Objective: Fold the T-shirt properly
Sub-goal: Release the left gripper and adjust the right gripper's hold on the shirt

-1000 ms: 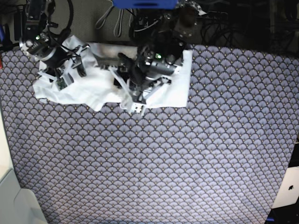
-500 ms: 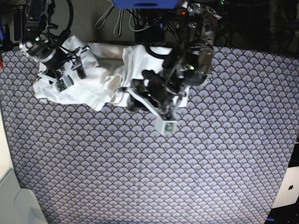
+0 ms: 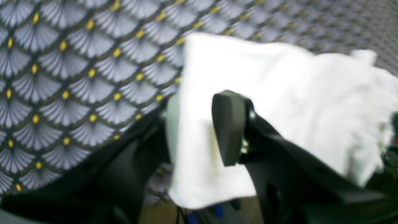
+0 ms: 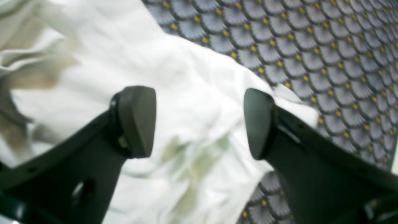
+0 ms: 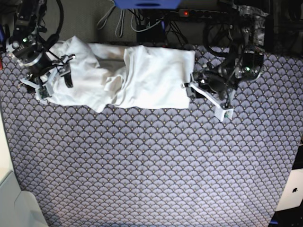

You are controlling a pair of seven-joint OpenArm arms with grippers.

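Left gripper hovers part open above T-shirt edge, near finger half hidden; right gripper spread wide above cloth; scallop-patterned mat beneath.

Worktop covered in grey-blue fan-scale patterned cloth with yellow dots. Tangled cables beyond far edge. Pale surface at corner.

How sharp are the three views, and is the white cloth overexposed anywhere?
Left wrist view: blurred throughout, T-shirt nearly blown out, folds lost. Right wrist view: soft, the cloth bright with faint wrinkles showing. Base view: sharpest, the shirt keeps its creases, top edge dark.
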